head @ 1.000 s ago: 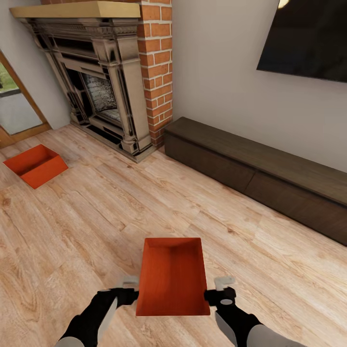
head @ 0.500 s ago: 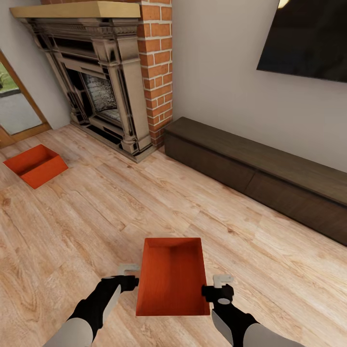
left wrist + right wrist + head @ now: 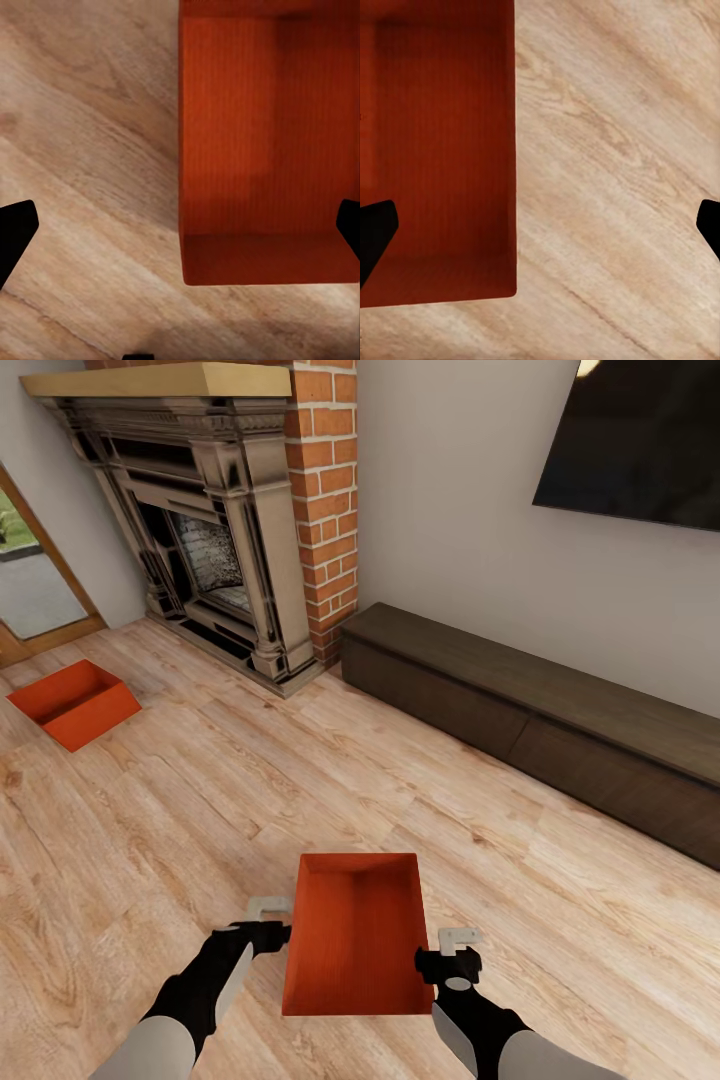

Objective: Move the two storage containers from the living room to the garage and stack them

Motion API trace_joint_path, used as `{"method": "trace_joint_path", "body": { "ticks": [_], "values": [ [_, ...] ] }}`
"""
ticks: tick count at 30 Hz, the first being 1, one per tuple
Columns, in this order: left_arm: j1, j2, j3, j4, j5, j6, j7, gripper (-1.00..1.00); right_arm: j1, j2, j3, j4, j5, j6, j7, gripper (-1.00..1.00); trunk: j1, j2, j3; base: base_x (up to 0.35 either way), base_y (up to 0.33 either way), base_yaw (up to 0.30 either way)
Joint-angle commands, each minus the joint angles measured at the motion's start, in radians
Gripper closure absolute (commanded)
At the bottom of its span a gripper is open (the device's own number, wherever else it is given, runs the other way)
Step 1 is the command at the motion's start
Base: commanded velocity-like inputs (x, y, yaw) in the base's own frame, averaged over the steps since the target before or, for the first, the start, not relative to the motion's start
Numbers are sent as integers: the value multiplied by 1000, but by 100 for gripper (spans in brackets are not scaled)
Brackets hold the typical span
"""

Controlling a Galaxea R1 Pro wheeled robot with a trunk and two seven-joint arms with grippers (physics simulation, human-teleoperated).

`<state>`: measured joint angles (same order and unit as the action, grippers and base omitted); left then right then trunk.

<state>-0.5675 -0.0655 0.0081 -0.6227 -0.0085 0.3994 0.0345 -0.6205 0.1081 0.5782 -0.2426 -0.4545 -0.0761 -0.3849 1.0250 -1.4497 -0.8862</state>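
Orange-red bins point(image 3: 357, 932) point(image 3: 73, 703); light wood-grain plank floor point(image 3: 200, 800); red brick fireplace point(image 3: 325, 500); dark brown cabinet point(image 3: 520, 730); black grippers point(image 3: 268, 935) point(image 3: 450, 965).

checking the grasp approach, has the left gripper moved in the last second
Yes. The left gripper has shifted up the head view, alongside the near container's left wall; the container itself stayed put.

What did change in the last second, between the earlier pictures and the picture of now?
Both end effectors moved in toward the near orange-red open-top storage container on the light wood plank floor. The left end effector and the right end effector now straddle its long walls, fingers spread. The container did not move. The second orange-red container by the brick fireplace stayed too.
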Motion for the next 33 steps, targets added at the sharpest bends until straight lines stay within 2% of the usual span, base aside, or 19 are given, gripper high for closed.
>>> {"method": "trace_joint_path", "body": {
  "ticks": [1,25,33],
  "values": [
    [0,0,1,-2,-1,6,2,-100,-1,0,8,0,-11,-4,-3,-100,0,0,-1,0,0,0],
    [0,-2,2,-3,6,12,8,-100,-1,-1,8,0,-6,10,1,-100,0,0,-1,0,0,0],
    [0,-12,6,-21,5,18,11,-100,-1,-3,8,0,-6,10,1,-100,4,-7,-4,0,0,0]
  ]
}}
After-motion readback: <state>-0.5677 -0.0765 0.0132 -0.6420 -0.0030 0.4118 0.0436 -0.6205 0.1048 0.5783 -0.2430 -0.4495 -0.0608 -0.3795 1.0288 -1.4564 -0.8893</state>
